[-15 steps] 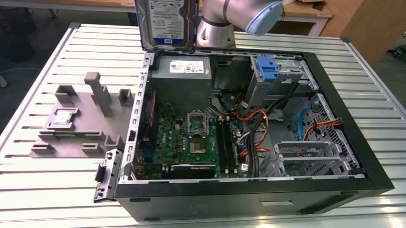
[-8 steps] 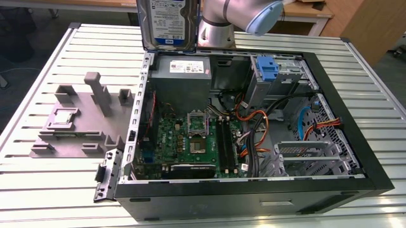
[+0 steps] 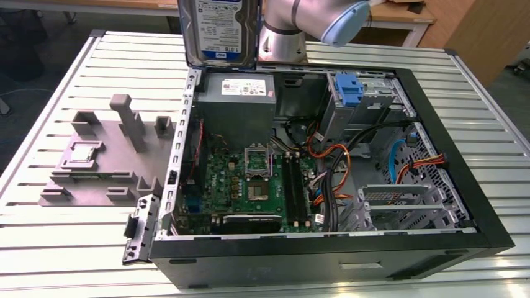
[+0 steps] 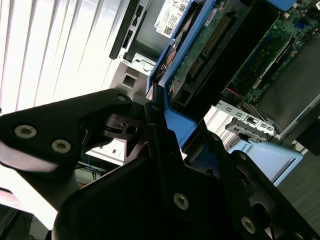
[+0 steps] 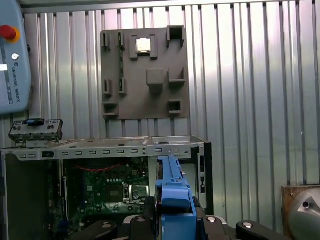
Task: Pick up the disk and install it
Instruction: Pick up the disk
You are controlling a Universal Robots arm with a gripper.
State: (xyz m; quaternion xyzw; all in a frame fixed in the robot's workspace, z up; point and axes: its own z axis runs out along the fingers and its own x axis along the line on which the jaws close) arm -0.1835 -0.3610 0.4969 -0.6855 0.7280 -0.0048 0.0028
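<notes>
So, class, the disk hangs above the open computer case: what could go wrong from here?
The gripper clamps the disk by its blue edge rails, so it might slip or tilt. Dropped, it could strike the motherboard. Loose orange and black cables lie near the blue caddy and could snag it.

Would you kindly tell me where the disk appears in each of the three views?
Exterior view: disk upright at the top edge, above the case.
Second wrist view: disk circuit side showing, held by the gripper.
First wrist view: disk edge-on over the case.
Shared landmark: the motherboard.
</notes>
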